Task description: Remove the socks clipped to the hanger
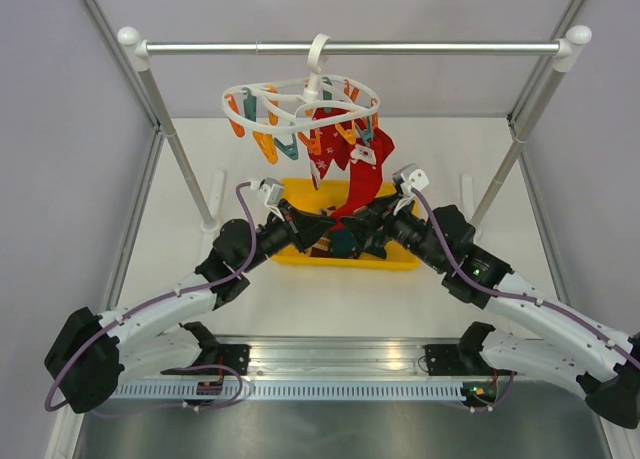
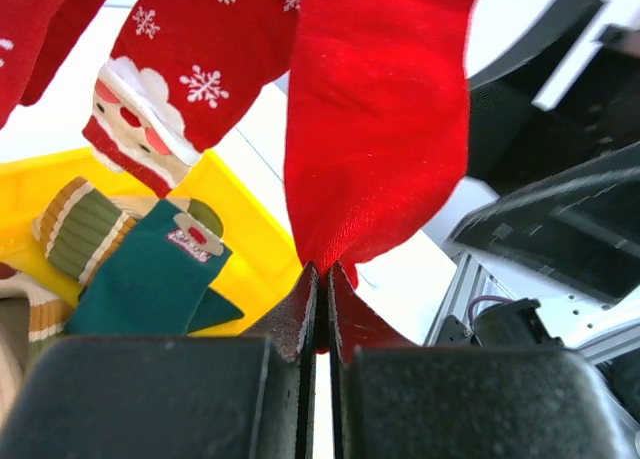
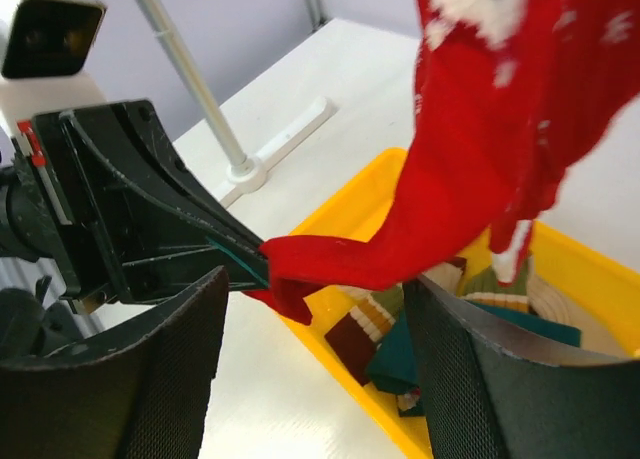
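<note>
A yellow bin (image 2: 250, 249) of loose socks, a teal sock (image 2: 150, 279) among them, lies beyond and below the left gripper (image 2: 322, 279). A snowflake sock (image 2: 200, 49) hangs above its jaws, to their left. The red sock (image 2: 380, 109) hangs from the hanger (image 1: 318, 51), long axis sloping down, toe lowest. The left jaws pinch that toe tightly. The right gripper (image 3: 318, 279) gapes wide, empty, the pinched toe just ahead of its jaws.
</note>
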